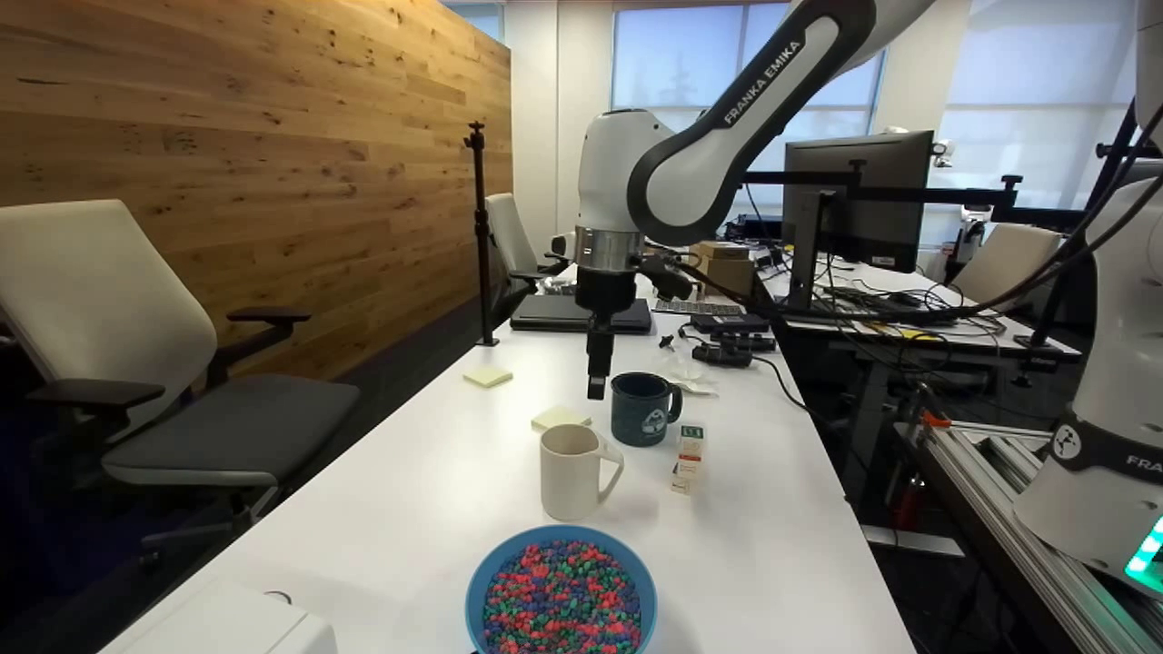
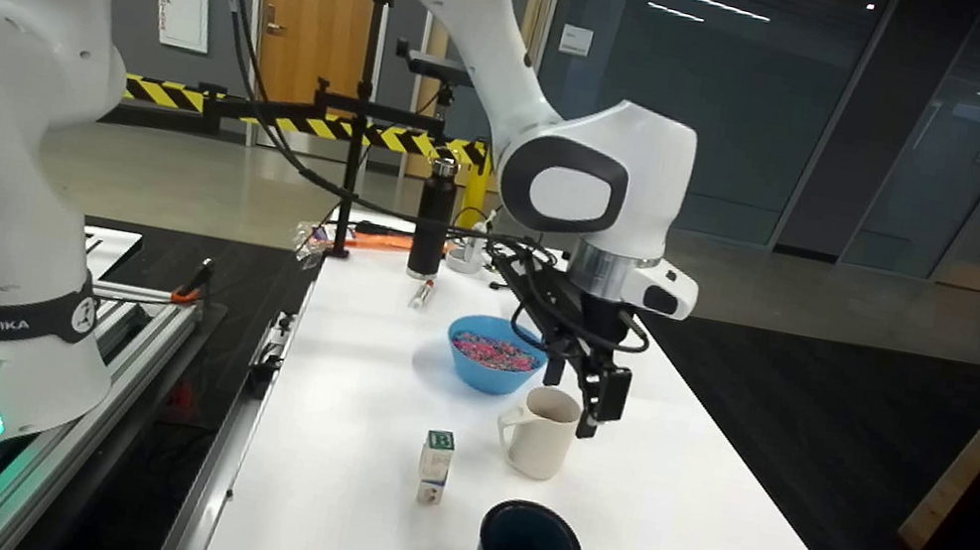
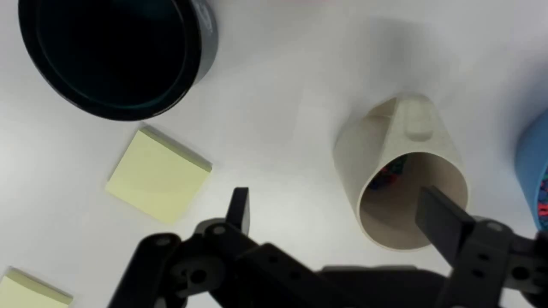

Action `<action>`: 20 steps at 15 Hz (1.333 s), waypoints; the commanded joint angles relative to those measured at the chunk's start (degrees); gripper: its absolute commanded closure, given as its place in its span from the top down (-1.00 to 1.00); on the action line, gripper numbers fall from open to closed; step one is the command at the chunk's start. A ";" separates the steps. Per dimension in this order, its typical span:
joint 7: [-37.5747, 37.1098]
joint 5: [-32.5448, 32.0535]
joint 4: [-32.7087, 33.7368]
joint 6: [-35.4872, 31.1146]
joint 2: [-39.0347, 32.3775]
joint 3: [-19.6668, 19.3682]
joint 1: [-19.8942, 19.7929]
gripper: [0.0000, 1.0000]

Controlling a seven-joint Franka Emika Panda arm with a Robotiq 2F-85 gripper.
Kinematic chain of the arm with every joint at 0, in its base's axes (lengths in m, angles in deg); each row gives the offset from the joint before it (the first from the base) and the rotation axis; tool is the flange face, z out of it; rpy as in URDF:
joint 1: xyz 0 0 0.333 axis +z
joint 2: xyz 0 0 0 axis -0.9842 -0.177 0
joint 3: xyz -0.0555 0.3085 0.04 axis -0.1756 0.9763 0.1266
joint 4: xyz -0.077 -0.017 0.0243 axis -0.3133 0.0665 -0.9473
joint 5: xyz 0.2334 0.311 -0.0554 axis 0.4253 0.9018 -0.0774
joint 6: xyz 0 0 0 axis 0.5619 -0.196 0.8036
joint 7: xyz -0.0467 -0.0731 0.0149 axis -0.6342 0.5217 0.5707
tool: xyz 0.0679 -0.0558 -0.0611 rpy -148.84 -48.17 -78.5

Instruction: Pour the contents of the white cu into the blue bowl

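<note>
My black gripper (image 3: 336, 209) gapes empty between white tabletop (image 1: 400, 509) edges, the cylindrical off-white cup (image 2: 544, 450) ungrasped, the round blue bowl (image 2: 487, 379) seemingly awaiting its pour.

Clearance: tabletop (image 1: 436, 472) beside white cup (image 1: 561, 486), opposite small box (image 1: 690, 459). Obstructions: that box; blue bowl (image 2: 487, 379), dark mug (image 1: 636, 416) at either end.
</note>
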 commanded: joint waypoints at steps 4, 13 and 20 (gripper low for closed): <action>5.40 -5.61 8.69 -3.52 -8.09 -0.19 -0.53 1.00; 10.74 -4.20 13.03 -2.68 -13.03 3.13 -1.56 1.00; 11.75 -4.05 13.06 -1.81 -12.33 4.34 -1.59 1.00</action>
